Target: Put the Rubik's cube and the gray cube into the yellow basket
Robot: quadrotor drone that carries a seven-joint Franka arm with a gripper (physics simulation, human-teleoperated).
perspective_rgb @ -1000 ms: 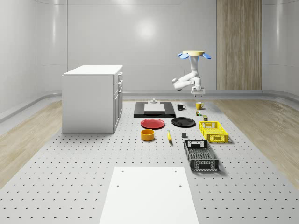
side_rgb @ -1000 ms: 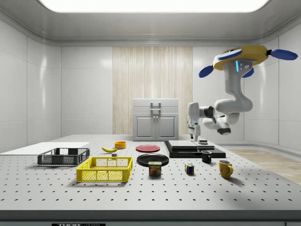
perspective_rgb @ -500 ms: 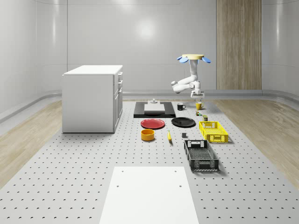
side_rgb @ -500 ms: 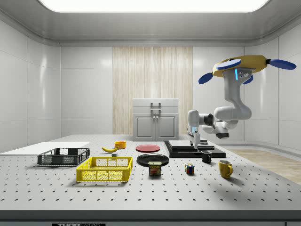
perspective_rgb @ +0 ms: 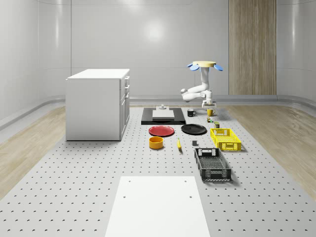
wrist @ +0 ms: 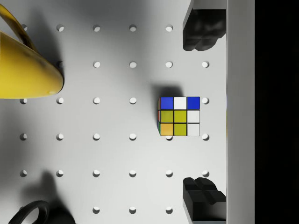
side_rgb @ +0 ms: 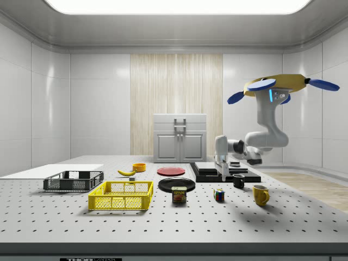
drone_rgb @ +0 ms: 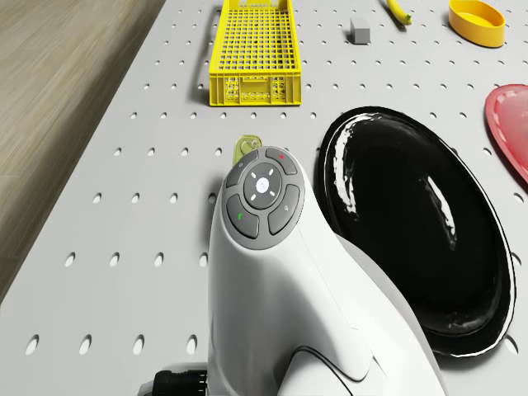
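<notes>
Nothing is in the basket (perspective_rgb: 225, 138) yet: the hovering drone (side_rgb: 274, 87) holds the gripper (wrist: 202, 112), jaws apart, above the Rubik's cube (wrist: 179, 116) sitting between them, ungrasped.

1. The drone (side_rgb: 274, 84) has a flat yellow disc body with blue rotor blades at its sides.
2. A small lit blue strip marks the white column under the disc.
3. The arm (perspective_rgb: 197, 90) is glossy white, built of rounded segments with dark joints.
4. In the drone view, a grey round button pad (drone_rgb: 263, 196) caps one link, bearing tiny red and green marks.
5. The fingertips (wrist: 201, 30) are matte black and blocky.
</notes>
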